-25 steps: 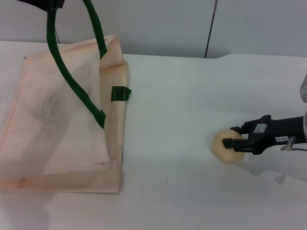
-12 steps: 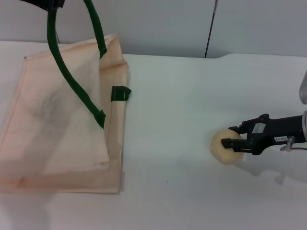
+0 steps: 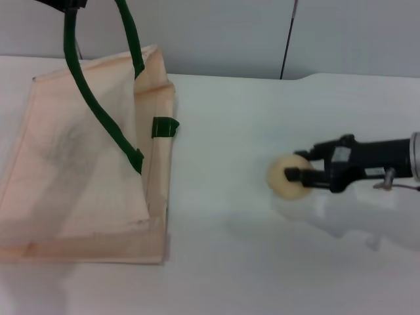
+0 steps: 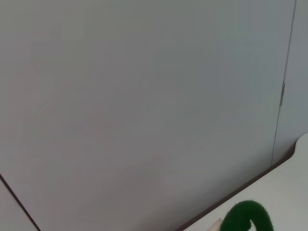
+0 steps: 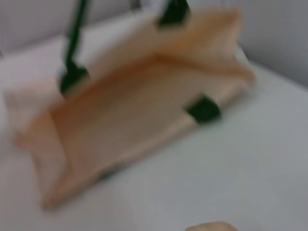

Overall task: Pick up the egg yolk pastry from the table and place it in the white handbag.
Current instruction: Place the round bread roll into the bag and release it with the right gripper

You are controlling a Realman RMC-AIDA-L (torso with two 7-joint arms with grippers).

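The egg yolk pastry (image 3: 279, 179), a small pale tan ball, is held in my right gripper (image 3: 298, 165), which is shut on it just above the table, right of centre. Its top edge shows in the right wrist view (image 5: 211, 226). The white handbag (image 3: 72, 164) lies at the left with its mouth open toward the pastry; it also shows in the right wrist view (image 5: 144, 110). My left gripper (image 3: 62, 4) is at the top left edge and holds one green rope handle (image 3: 98, 111) up. A bit of that handle shows in the left wrist view (image 4: 245, 219).
The white table (image 3: 223, 262) runs back to a grey wall (image 3: 216, 33) with a dark vertical seam (image 3: 287, 39). Bare table lies between the bag and the pastry. A second green handle tab (image 3: 165, 127) sits on the bag's near rim.
My right gripper has lifted the pastry slightly and carried it left, toward the handbag. The bag and the left arm have not moved.
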